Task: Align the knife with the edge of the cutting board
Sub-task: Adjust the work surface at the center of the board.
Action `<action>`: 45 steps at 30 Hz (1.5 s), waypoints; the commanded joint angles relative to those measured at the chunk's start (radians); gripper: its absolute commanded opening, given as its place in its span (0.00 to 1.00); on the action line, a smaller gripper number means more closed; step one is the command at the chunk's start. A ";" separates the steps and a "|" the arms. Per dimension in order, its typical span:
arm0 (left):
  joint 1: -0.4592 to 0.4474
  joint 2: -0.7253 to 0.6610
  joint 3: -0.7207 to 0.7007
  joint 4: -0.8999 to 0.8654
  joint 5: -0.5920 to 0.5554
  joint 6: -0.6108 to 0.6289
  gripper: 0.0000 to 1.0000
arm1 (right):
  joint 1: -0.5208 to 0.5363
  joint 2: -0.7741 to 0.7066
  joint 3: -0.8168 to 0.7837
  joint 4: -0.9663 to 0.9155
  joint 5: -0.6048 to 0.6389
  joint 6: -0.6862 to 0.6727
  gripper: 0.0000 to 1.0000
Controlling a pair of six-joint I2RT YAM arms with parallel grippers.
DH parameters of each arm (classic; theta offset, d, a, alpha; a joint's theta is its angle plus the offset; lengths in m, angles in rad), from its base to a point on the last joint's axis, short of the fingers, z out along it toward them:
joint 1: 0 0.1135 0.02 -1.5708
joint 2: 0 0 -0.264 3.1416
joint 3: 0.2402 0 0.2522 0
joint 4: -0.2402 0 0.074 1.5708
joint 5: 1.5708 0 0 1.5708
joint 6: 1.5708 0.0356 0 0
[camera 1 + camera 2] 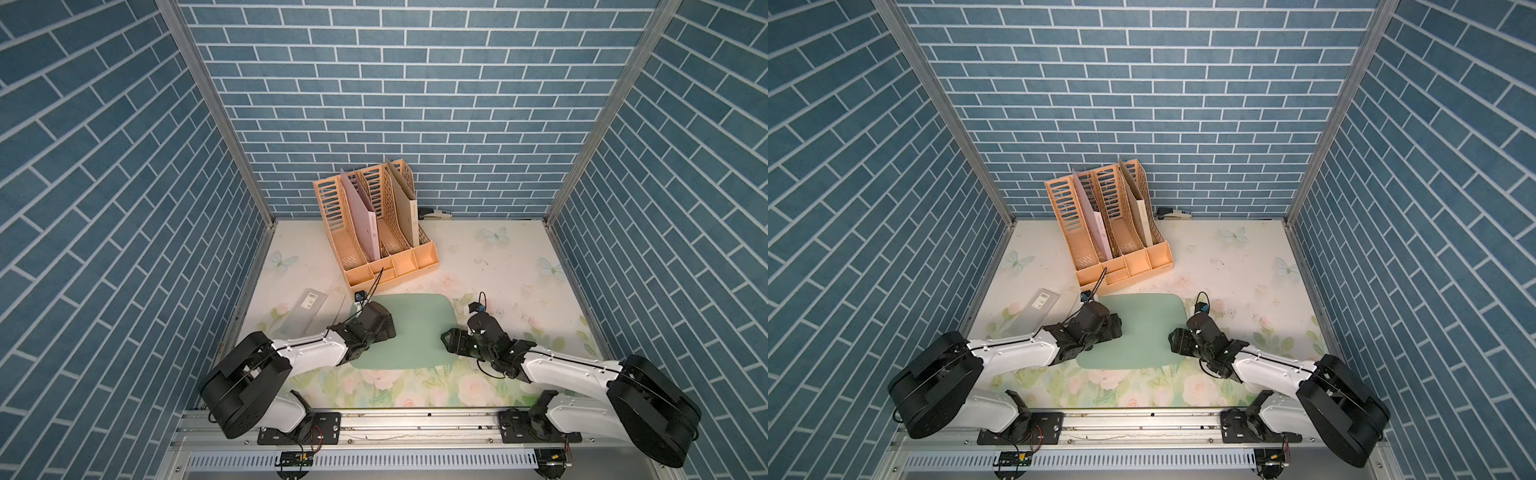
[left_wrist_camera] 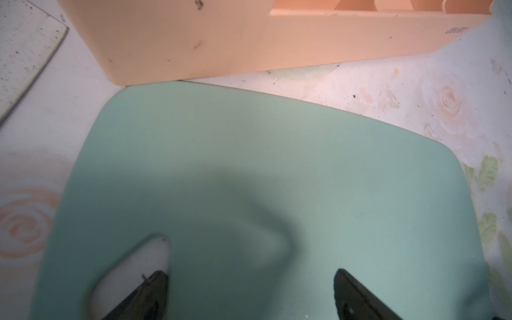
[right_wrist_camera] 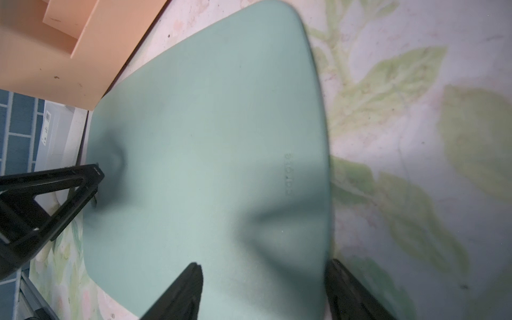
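Note:
The mint-green cutting board lies flat mid-table, its far corner touching the organiser. The knife, off-white, lies on the table left of the board, apart from it and partly hidden by my left arm. My left gripper hovers open over the board's left end, one fingertip above the board's small hole. At the board's right edge my right gripper is open, one finger over the board and the other just past its edge.
An orange file organiser stands behind the board with folders in it. A grey packet with a barcode lies left of the knife. A stapler sits by the back wall. Brick-pattern walls enclose three sides.

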 commanded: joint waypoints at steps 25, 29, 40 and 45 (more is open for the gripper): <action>-0.109 -0.047 -0.049 0.077 0.315 -0.105 0.96 | -0.001 -0.027 -0.044 -0.143 -0.180 0.097 0.73; -0.109 -0.037 -0.042 0.090 0.305 -0.101 0.97 | -0.002 -0.045 -0.058 -0.163 -0.220 0.093 0.73; -0.093 0.110 0.099 0.078 0.299 -0.029 0.97 | -0.004 -0.029 -0.064 -0.141 -0.180 0.100 0.74; -0.090 0.159 0.121 0.085 0.312 -0.022 0.97 | -0.016 0.036 -0.035 -0.125 -0.175 0.087 0.74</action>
